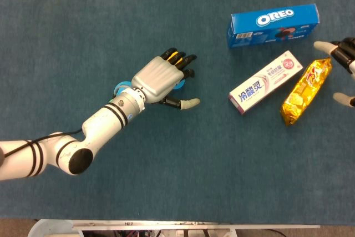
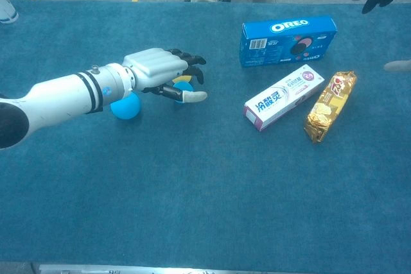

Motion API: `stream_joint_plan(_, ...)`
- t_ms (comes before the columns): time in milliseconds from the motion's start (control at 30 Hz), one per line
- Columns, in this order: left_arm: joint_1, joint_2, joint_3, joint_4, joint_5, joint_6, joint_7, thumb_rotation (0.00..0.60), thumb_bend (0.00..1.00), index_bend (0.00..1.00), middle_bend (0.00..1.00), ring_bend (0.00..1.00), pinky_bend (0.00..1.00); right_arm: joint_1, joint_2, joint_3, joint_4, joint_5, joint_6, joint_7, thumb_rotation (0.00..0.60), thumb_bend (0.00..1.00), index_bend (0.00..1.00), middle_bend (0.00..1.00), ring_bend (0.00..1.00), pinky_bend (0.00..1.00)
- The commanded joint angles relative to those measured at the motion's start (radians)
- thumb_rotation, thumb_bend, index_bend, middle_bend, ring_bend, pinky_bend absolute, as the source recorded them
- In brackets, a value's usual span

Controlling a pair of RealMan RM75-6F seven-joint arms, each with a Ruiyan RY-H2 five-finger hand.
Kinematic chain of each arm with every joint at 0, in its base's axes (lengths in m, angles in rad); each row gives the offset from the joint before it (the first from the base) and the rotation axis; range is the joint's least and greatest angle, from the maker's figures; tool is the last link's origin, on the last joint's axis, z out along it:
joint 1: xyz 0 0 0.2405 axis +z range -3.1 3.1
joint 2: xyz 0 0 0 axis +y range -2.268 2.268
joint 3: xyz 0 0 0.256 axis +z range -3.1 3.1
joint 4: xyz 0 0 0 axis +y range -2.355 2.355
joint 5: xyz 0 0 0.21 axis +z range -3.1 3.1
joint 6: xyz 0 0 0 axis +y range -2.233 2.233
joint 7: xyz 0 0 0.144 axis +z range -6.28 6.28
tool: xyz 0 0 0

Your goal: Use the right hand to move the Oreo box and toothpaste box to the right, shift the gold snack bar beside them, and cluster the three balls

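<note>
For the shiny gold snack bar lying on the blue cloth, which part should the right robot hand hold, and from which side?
Grip the gold foil snack bar across its narrow middle, coming from above. It lies flat and slanted, its left long edge close to the white toothpaste box, so the fingers probably need to straddle the width there.

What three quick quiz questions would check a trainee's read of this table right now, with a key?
1. True or false: the toothpaste box lies between the Oreo box and the gold snack bar.
2. Which hand is over the balls: A) left hand B) right hand?
3. Fill in: in the chest view, the large blue ball sits partly behind the left ____.

Key
1. True.
2. A. It covers the yellow ball and the small blue ball, both only partly visible.
3. Arm.
</note>
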Motion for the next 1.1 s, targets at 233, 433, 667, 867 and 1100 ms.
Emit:
stream_joint_plan(233, -0.005, -0.051, 0.022, 0.070, 0.001, 0.022, -0.003, 0.003, 0.18, 0.21, 0.00, 0.00, 0.00, -0.006, 0.002, 0.002, 0.009, 0.000, 0.000, 0.015, 0.600, 0.00, 0.19, 0.33, 0.29, 0.53)
stream_joint_plan(433, 0.004, -0.056, 0.035, 0.078, 0.017, 0.033, -0.015, 0.003, 0.18, 0.22, 0.00, 0.00, 0.00, -0.007, 0.002, 0.005, 0.005, -0.004, 0.001, 0.016, 0.600, 0.00, 0.19, 0.33, 0.29, 0.53)
stream_joint_plan(667, 0.013, -0.035, 0.057, 0.065, 0.029, 0.047, -0.001, 0.004, 0.18, 0.24, 0.00, 0.00, 0.00, -0.012, 0.009, 0.007, -0.006, -0.006, 0.004, 0.010, 0.600, 0.00, 0.20, 0.33, 0.29, 0.53)
stream_joint_plan(867, 0.029, 0.025, 0.081, 0.033, 0.021, 0.061, 0.020, 0.002, 0.18, 0.24, 0.00, 0.00, 0.00, -0.018, 0.015, 0.011, -0.018, -0.009, 0.014, 0.012, 0.600, 0.00, 0.20, 0.33, 0.29, 0.53)
stream_joint_plan(1100, 0.062, 0.124, 0.100, -0.038, 0.015, 0.102, 0.032, 0.005, 0.18, 0.24, 0.00, 0.00, 0.00, -0.018, 0.018, 0.014, -0.037, -0.021, 0.017, 0.007, 0.600, 0.00, 0.20, 0.33, 0.29, 0.53)
